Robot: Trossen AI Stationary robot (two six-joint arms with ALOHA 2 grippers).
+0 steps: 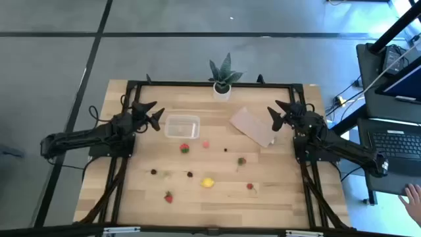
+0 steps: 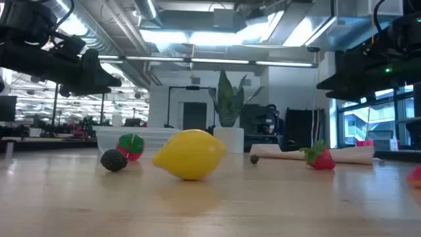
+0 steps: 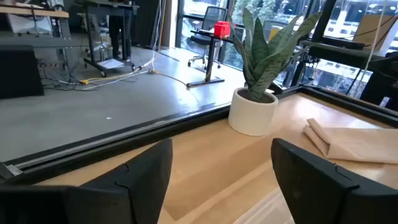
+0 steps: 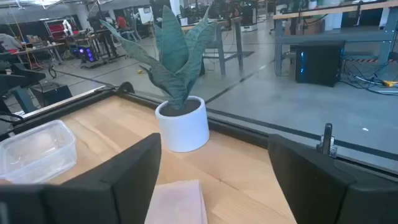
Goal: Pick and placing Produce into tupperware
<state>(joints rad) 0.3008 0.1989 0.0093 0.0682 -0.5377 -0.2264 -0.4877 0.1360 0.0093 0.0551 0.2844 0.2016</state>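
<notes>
1. Clear plastic marks the tupperware [image 1: 181,126], which you see from above on the wooden bench [image 1: 276,197], back-left of centre and just beside the left gripper [image 1: 155,116]; nothing shows inside it.
2. Your overhead camera alone lays out the produce: a red-and-green strawberry piece [image 1: 185,148] just in front of the tupperware, a pink piece [image 1: 206,144] beside that, the yellow lemon [image 1: 208,182] nearer the front, a dark berry [image 1: 154,172] to the left, and further red pieces at front left [image 1: 168,197] and right [image 1: 250,186].
3. Your bench-level camera puts the lemon [image 2: 190,154] large in the foreground, a dark berry [image 2: 114,160] and a strawberry [image 2: 130,146] to one side, another strawberry [image 2: 320,158] to the other; the overhead view gives none of that profile.
4. Your right wrist camera shows the tupperware [image 4: 36,151] close beside the potted plant [image 4: 181,112]; the left wrist camera shows the plant [image 3: 256,93] and the folded tan sheet [image 3: 357,142] instead.
5. Your left arm reaches in from the left edge, its gripper raised off the bench with fingers [image 3: 140,177] spread wide apart and holding nothing.
6. Your right arm mirrors it from the right, the right gripper [image 1: 279,116] hanging just beside the tan sheet [image 1: 253,126], fingers [image 4: 134,168] likewise wide apart and holding nothing.
7. A person's hand [image 1: 412,196] shows at the overhead picture's right edge, by a laptop [image 1: 395,141].
</notes>
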